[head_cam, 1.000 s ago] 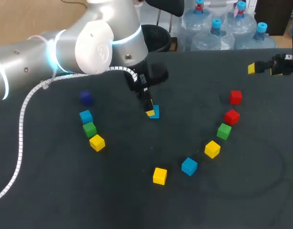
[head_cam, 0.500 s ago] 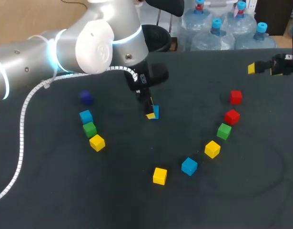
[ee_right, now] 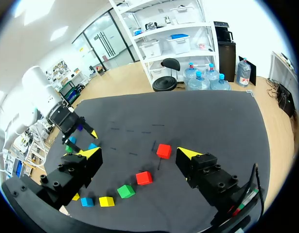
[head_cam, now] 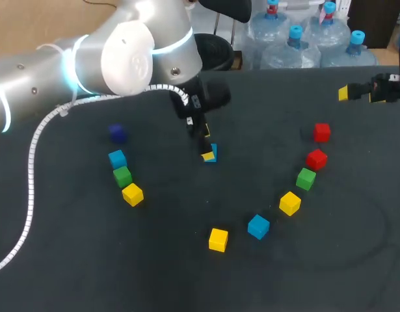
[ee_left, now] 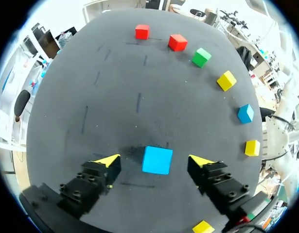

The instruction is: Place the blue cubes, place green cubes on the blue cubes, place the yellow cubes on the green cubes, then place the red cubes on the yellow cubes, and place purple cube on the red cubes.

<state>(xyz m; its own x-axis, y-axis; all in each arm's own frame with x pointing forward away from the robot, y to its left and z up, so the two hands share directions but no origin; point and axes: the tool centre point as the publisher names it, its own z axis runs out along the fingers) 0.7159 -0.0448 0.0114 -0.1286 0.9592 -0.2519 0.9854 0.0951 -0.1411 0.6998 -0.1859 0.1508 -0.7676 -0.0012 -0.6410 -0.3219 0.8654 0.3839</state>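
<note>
Left tool (ee_left: 155, 160) spread, blue cube (ee_left: 157, 160) between

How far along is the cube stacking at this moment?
Done: nothing is stacked yet; every cube sits singly on the table. In hand: the left gripper is open astride a blue cube mid-table, its fingers not touching the cube. The right gripper hangs open and empty. Left: the green cubes, yellow cubes, red cubes and purple cube all remain to be stacked.

A blue cube (ee_left: 157, 160) lies flat, apart from the other cubes (ee_left: 226, 80).
</note>
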